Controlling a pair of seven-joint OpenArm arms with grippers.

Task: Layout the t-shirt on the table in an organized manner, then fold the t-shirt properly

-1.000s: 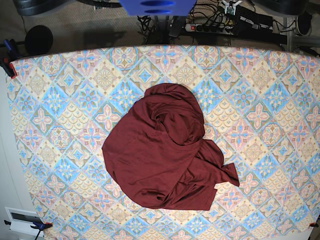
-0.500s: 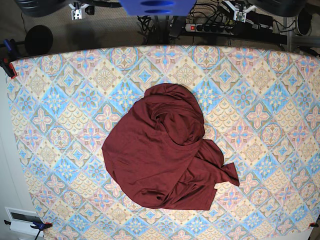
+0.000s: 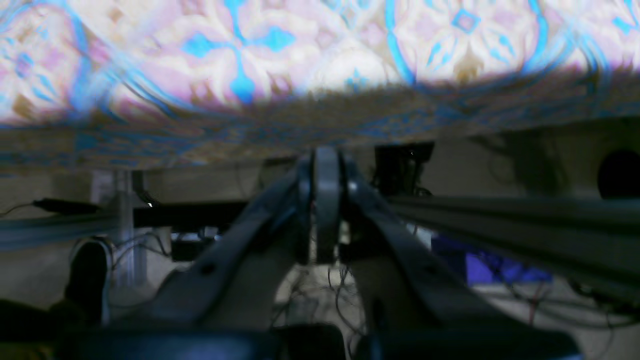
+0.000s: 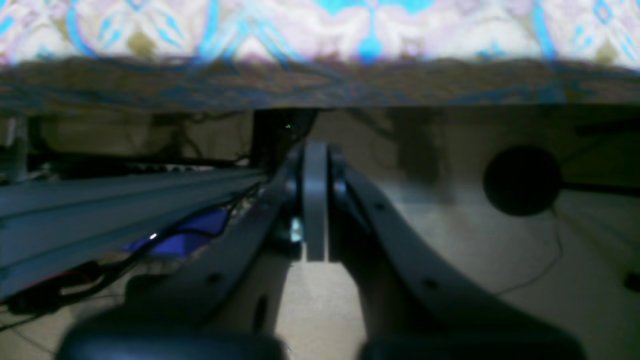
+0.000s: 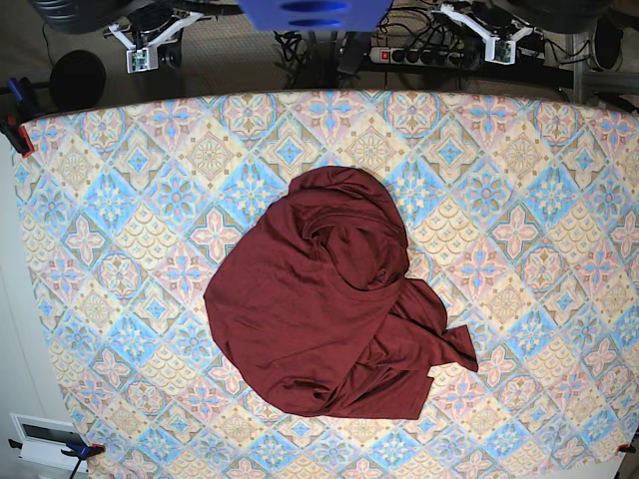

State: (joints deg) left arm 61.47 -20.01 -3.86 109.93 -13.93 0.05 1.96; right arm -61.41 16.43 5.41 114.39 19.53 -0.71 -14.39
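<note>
While crumpled, t-shirt awaits spreading on counter | left gripper, right gripper pressed together, empty, off counter.

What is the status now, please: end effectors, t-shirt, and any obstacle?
Left end effector and right end effector: shut, empty, beyond the table's far edge. T-shirt: crumpled mid-table, untouched. Nothing in the way.

My left gripper sits pinched tight, jaws pressed flat together, just off the table edge. My right gripper matches it, clamped on nothing, beyond that same edge.
</note>
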